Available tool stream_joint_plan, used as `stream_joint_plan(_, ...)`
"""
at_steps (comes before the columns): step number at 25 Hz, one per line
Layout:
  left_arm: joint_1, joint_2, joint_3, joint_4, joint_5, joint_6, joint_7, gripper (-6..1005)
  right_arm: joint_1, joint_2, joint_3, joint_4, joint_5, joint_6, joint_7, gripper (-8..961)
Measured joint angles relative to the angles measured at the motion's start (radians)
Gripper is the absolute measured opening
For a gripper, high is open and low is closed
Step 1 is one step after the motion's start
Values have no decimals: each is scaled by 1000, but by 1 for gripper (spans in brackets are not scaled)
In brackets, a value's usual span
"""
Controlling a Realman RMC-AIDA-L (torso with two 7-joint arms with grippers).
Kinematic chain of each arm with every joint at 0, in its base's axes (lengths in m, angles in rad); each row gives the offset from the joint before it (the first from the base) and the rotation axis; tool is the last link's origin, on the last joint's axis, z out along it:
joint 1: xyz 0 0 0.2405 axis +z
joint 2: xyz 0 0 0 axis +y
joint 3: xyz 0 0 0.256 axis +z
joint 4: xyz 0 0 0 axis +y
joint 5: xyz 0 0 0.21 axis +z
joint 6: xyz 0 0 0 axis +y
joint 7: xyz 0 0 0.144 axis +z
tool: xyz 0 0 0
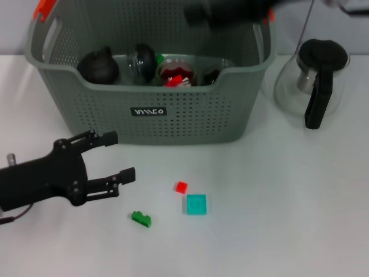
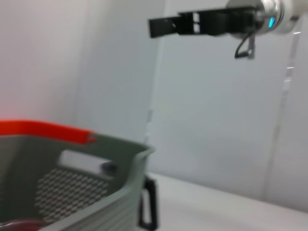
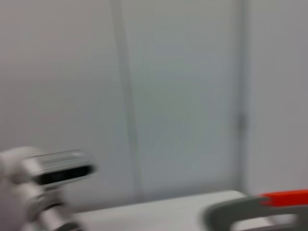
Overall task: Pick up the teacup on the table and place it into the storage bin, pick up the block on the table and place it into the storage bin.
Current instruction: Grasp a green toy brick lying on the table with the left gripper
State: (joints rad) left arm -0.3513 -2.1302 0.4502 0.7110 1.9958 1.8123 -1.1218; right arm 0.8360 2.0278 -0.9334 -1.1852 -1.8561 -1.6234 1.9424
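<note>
The grey-green perforated storage bin stands at the back middle of the table; it also shows in the left wrist view. A glass cup with red pieces in it sits inside the bin. A small red block, a teal square block and a green brick lie on the table in front of the bin. My left gripper is open and empty, low over the table left of the blocks. My right gripper is moving above the bin's far right side and shows in the left wrist view.
A black round pot and a glass jar also lie in the bin. A glass coffee pot with a black handle stands right of the bin. Orange handle clips sit on the bin's rim.
</note>
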Motion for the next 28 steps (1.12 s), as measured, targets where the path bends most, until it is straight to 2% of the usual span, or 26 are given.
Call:
stream_joint_plan(1,-4,13,6,41,9,71,-43,837,-32,2,0,-21,34,-51,-6,731)
stream_joint_plan(3,-9,16,11,71,27,100,-67,837,-93,11,-4,-52,76,-145,-18,798)
stream_joint_plan(5,-19,16,34,128,76,126,-105,837,-151,30,-7,-70,80,-210,-36,857)
stream_joint_plan(7,-29,7,84,192,131,122,-149,837,-208,54,-10,-80,50,-254,-53,916)
stream_joint_plan(8,-38,-5,142,257,181,102,-203,837,-228,61,-11,-83,34,-264,-57,945)
stream_joint_plan(9,-38,-5,142,257,181,102,-203,837,-253,66,-18,-81,9,-269,-61,945)
stream_joint_plan(10,-46,-19,196,318,220,81,-257,837,-274,69,-26,-74,-11,-271,-63,945)
stream_joint_plan(13,-62,-37,312,413,281,31,-351,837,-318,67,-46,-39,-49,-270,-63,945)
stream_joint_plan(17,-86,-37,486,482,310,-53,-430,837,-342,65,-41,16,-96,-265,-69,945)
stream_joint_plan(20,-113,-36,575,521,341,-104,-450,837,-342,62,-38,61,-121,-258,-78,945)
stream_joint_plan(25,-172,-38,758,543,474,-180,-476,837,-339,61,-36,80,-173,-230,-63,945)
stream_joint_plan(28,-183,-41,872,566,554,-233,-492,837,-331,62,-35,87,-195,-223,-49,945)
